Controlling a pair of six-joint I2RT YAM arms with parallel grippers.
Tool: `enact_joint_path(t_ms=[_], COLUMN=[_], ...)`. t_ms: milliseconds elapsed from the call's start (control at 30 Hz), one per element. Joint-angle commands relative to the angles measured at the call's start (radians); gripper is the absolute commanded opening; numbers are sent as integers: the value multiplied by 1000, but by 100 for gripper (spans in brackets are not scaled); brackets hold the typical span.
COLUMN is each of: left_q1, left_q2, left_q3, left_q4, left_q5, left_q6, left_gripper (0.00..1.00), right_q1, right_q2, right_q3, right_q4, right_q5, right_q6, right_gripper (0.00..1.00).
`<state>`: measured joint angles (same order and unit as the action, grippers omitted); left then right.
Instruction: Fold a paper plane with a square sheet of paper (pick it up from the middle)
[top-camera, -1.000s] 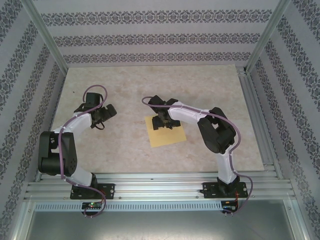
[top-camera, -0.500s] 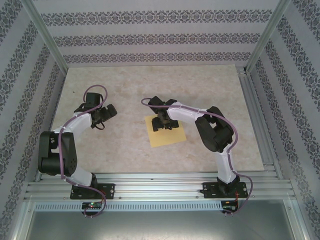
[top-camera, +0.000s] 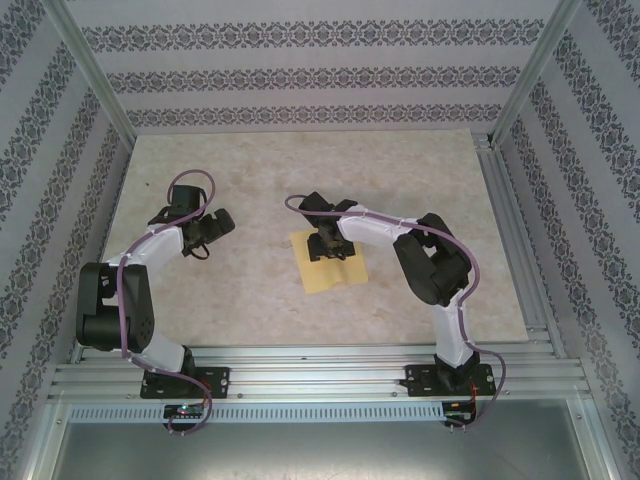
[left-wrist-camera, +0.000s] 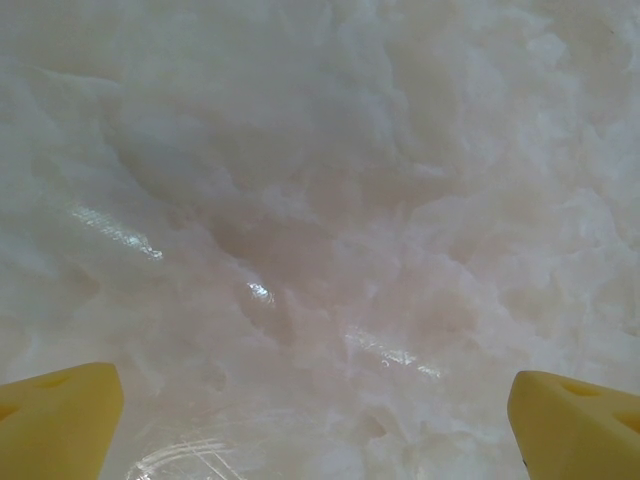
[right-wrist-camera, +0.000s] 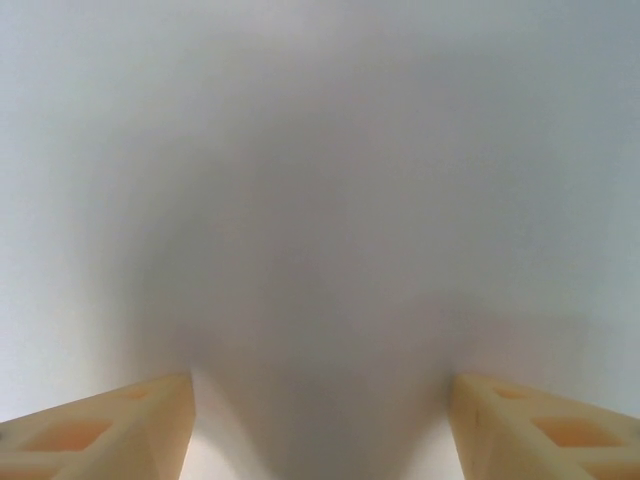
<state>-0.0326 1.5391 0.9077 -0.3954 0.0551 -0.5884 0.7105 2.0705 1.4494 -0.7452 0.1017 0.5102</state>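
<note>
Fingers (right-wrist-camera: 100, 430) of the right gripper (top-camera: 326, 246) stand apart in its wrist view, a pale blur between; overhead, the square sheet of paper (top-camera: 338, 275) buckles beneath it. Well left, the left gripper (top-camera: 218, 224) gapes above marbled table (top-camera: 300, 170); patterned walls (top-camera: 300, 80) surround.

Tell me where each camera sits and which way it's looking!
Top external: high behind both arms, looking down at the table; they show whole, right gripper over the square sheet of paper.
Left wrist: on the left arm, facing bare table up close; left gripper's fingertips at bottom corners.
Right wrist: on the right arm, facing a blurred pale surface; its fingertips below.
Shared: top and right wrist both show the right gripper.
</note>
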Motion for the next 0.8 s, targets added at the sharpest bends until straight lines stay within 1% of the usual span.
enact_joint_path(t_ms=[0, 67, 100, 167, 233, 267, 367, 433, 500, 567, 767], left_q1=[10, 7, 7, 1, -8, -11, -26, -43, -70, -100, -216], left_q2=[-20, -27, -31, -44, -58, -64, -78, -85, -90, -88, -36], left_q3=[-7, -14, -17, -28, -37, -43, -63, -77, -88, -95, -85], left_q4=[-12, -3, 2, 16, 30, 41, 83, 118, 146, 173, 233], left_q5=[31, 53, 62, 95, 134, 162, 267, 327, 365, 395, 406], left_q6=[10, 10, 8, 7, 7, 4, -15, -31, -49, -68, -93], left_gripper=[100, 100, 100, 100, 100, 100, 98, 97, 95, 94, 87], right_q1=[-16, -21, -25, -44, -61, -71, -98, -114, -124, -132, -153], right_q2=[-14, -80, -108, -171, -215, -230, -253, -249, -233, -219, -169], right_q3=[-44, -76, -97, -163, -222, -242, -286, -306, -304, -321, -355], right_q4=[38, 133, 191, 359, 528, 595, 725, 770, 740, 749, 761], right_q5=[-48, -149, -205, -353, -471, -512, -584, -614, -606, -604, -558], right_q6=[25, 47, 66, 136, 211, 246, 322, 349, 336, 333, 322], right_gripper=[58, 48, 46, 40, 35, 34, 34, 33, 33, 33, 33])
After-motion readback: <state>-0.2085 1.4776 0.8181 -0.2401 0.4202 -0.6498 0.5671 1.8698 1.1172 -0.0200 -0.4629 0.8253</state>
